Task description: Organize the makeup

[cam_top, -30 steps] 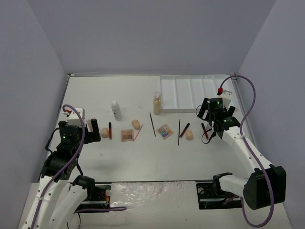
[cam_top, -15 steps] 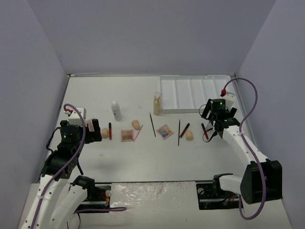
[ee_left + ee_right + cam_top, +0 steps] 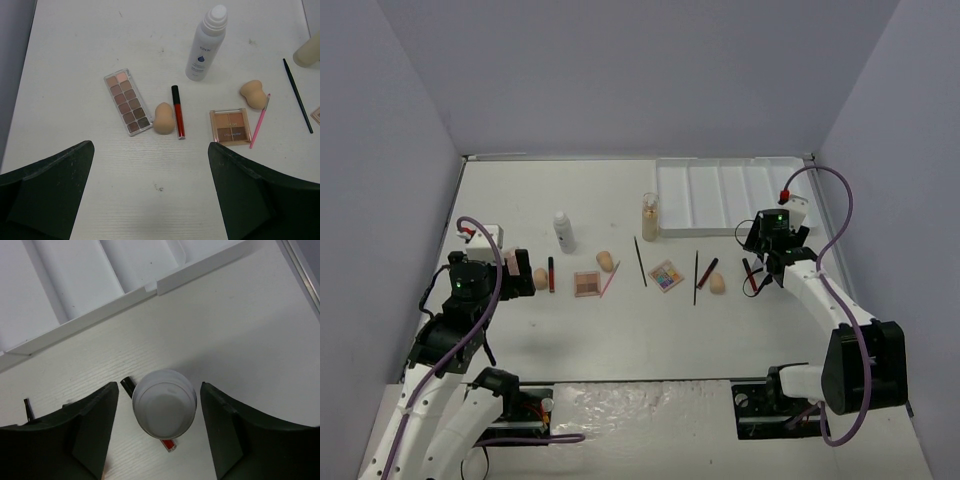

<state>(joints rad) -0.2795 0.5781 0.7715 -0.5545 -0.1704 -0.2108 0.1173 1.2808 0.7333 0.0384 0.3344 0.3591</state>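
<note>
- Left end effector [image 3: 150, 148]: fingers spread fully wide, holding nothing, poised above the tabletop [image 3: 75, 40].
- Just ahead of it, set side by side: one twelve-pan palette [image 3: 127, 102], one peach sponge [image 3: 163, 118] and one red lip tube [image 3: 178, 111].
- Ahead and to its right: one four-pan palette [image 3: 230, 126] and a second sponge [image 3: 252, 95]. One pink pencil [image 3: 260, 121] lies along that palette's outer edge. One black pencil [image 3: 297, 95] lies farther right.
- Farther ahead: one white bottle [image 3: 207, 42], upright. One amber bottle [image 3: 650, 217] stands beyond it, upright.
- Right end effector [image 3: 159, 386]: fingers [image 3: 90, 435] partly apart, one on each side of a round white item [image 3: 164, 412] seen end-on. A gap shows on one side; contact on the other cannot be told, nor what the item is.
- One red-black lipstick tube [image 3: 128, 385] shows its two ends from behind that item.
- Divided tray [image 3: 75, 285]: directly ahead of the right end effector.
- Between the two end effectors, nearer the right one: a third sponge [image 3: 717, 284], a multicoloured palette [image 3: 666, 275], a second black pencil [image 3: 696, 276] and a third tube [image 3: 708, 272].
- Counts: two bottles, three sponges, three palettes, three pencils, three tubes. All of these are on the tabletop, outside the tray.
</note>
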